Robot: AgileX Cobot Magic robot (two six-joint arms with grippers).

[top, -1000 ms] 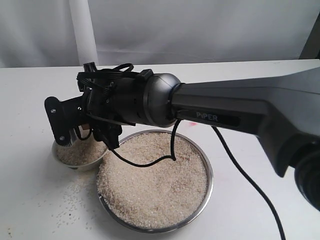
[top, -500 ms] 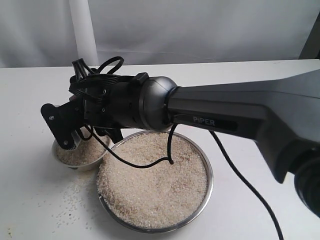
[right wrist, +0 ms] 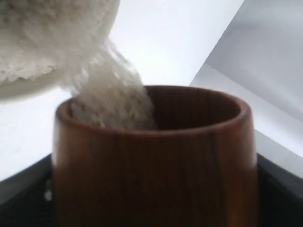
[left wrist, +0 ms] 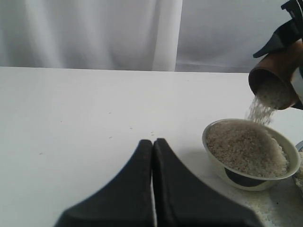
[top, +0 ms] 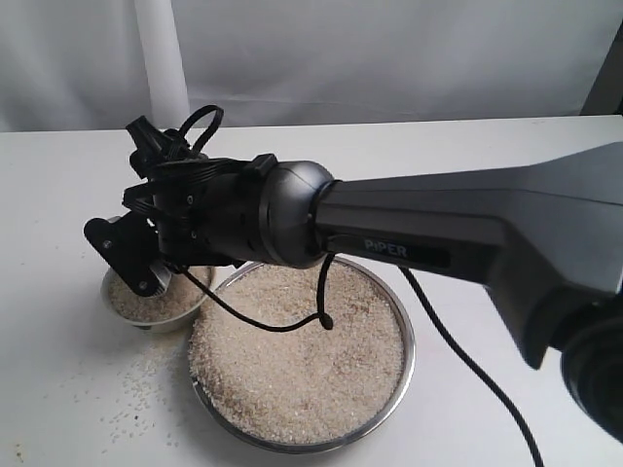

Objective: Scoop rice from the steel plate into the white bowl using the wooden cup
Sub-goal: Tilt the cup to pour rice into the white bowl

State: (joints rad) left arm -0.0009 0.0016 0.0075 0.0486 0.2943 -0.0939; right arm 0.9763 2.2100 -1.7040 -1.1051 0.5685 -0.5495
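My right gripper (top: 136,255) has reached across to the left and hangs over the white bowl (top: 161,319). It holds the wooden cup (left wrist: 277,78), which lies tipped mouth-down. Rice (left wrist: 259,112) streams from the cup into the bowl (left wrist: 222,165), which is heaped with grains. In the right wrist view the cup (right wrist: 156,161) fills the frame, and rice slides from its rim toward the bowl (right wrist: 28,86). The steel plate (top: 409,336) beside the bowl is full of rice (top: 302,360). My left gripper (left wrist: 152,142) is shut and holds nothing, low over the table some way from the bowl.
Loose grains (top: 136,399) lie scattered on the white table in front of the bowl. A black cable (top: 467,350) hangs from the right arm over the plate's far side. A white post (top: 161,58) stands at the back left.
The right wrist has rolled further and risen slightly, tipping the cup more steeply over the bowl. The left gripper was already shut and has not moved.
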